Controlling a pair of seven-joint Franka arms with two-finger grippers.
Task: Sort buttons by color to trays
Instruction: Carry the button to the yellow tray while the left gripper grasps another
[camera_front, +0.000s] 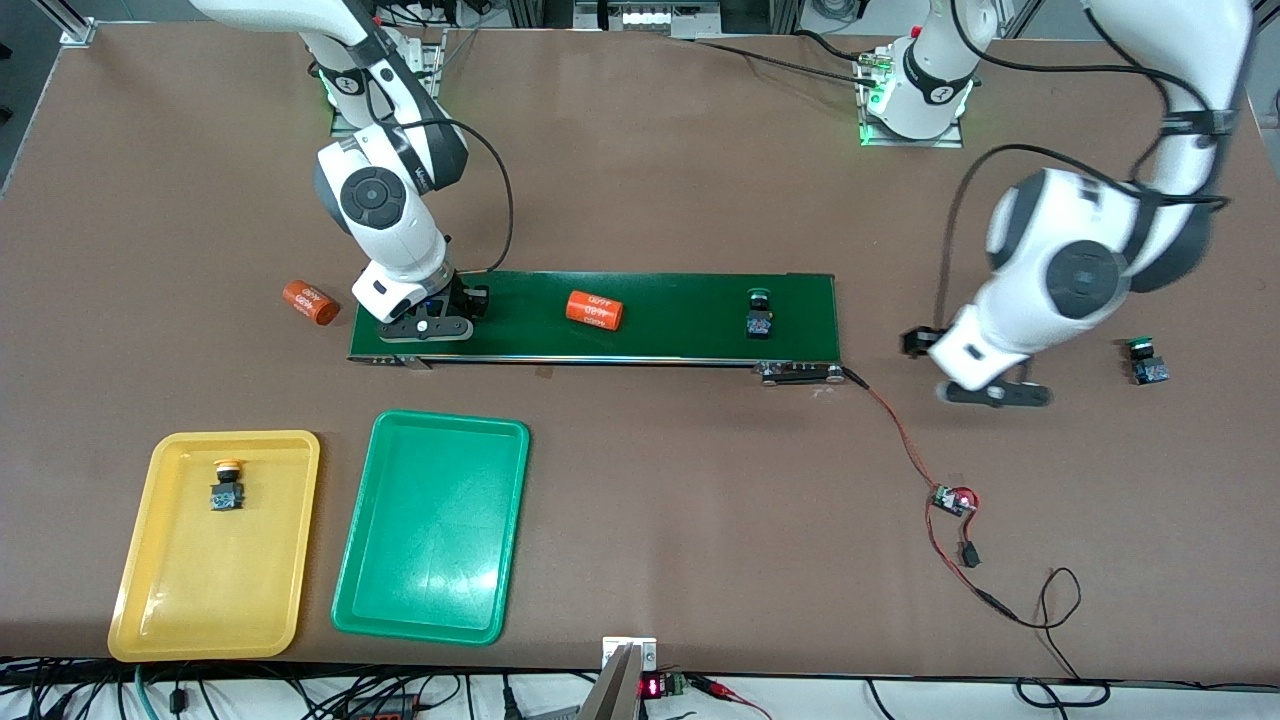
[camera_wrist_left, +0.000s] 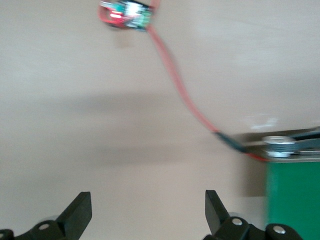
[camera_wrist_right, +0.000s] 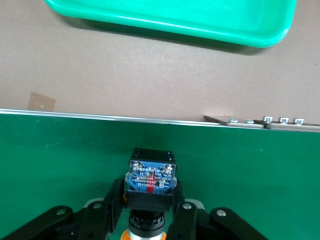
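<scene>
- We see a yellow-capped button (camera_wrist_right: 150, 186) pinched between the fingers of the right end effector (camera_front: 432, 318), down on the dark-green conveyor belt (camera_front: 680, 315) at the right arm's end; its cap colour shows only as an orange-yellow edge in the right wrist view.
- A second yellow-capped button (camera_front: 227, 487) lies in the yellow tray (camera_front: 160, 600), toward the edge farther from the front camera.
- The green tray (camera_front: 430, 600) sits just beside the yellow one, nearer the front camera than the belt.
- One green-capped button (camera_front: 759, 313) rests on the belt toward the left arm's end; another green-capped button (camera_front: 1146, 363) lies on the bench (camera_front: 650, 150) off the belt, at the left arm's end.
- The left end effector (camera_front: 990, 392) hangs over bare bench between the belt's end and that button, fingers (camera_wrist_left: 80, 212) spread and holding nothing.
- An orange cylinder (camera_front: 594, 310) lies on the belt; a second orange cylinder (camera_front: 309, 302) lies on the bench beside the belt's end.
- A red wire (camera_front: 900, 440) runs from the belt to a small circuit board (camera_front: 952, 499).
</scene>
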